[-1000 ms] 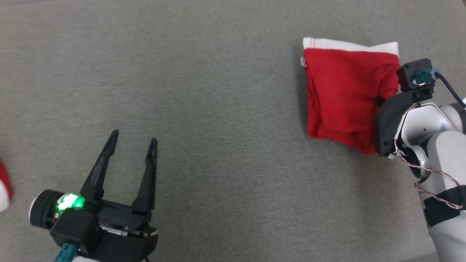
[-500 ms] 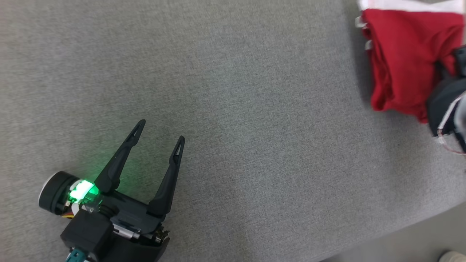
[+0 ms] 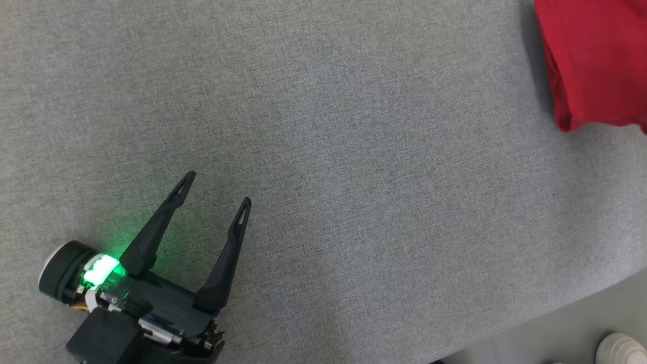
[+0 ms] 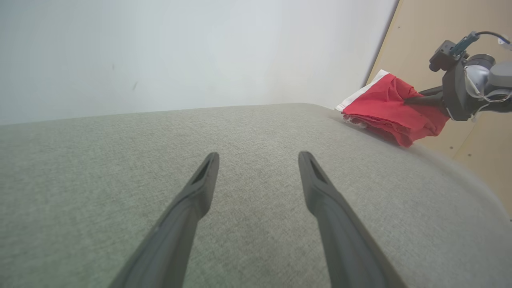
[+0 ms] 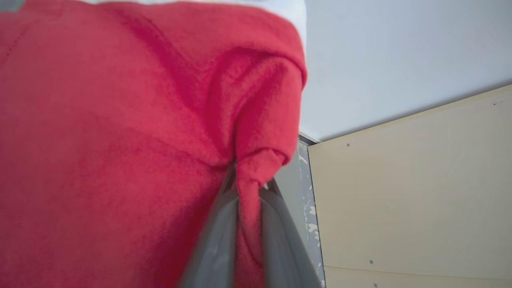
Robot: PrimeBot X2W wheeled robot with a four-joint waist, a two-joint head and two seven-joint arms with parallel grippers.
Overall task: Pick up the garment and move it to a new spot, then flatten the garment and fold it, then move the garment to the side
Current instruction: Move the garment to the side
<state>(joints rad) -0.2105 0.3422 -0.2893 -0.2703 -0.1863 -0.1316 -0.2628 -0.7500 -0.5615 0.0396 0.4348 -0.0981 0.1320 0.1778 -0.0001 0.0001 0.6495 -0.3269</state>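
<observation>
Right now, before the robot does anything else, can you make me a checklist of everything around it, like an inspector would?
Surface: grey fabric-covered top, flat and bare around the left claw.
Job's things: red garment with a white band, folded, near the surface's right edge.
Clutter: nothing seen.
Claws: left claw open, holding nothing, over the surface; right claw shut on a bunched bit of the garment.
Cables: dark cable looping off the right wrist.
Surroundings: white wall, pale wooden panel, pale shoe-like shape on the floor.
</observation>
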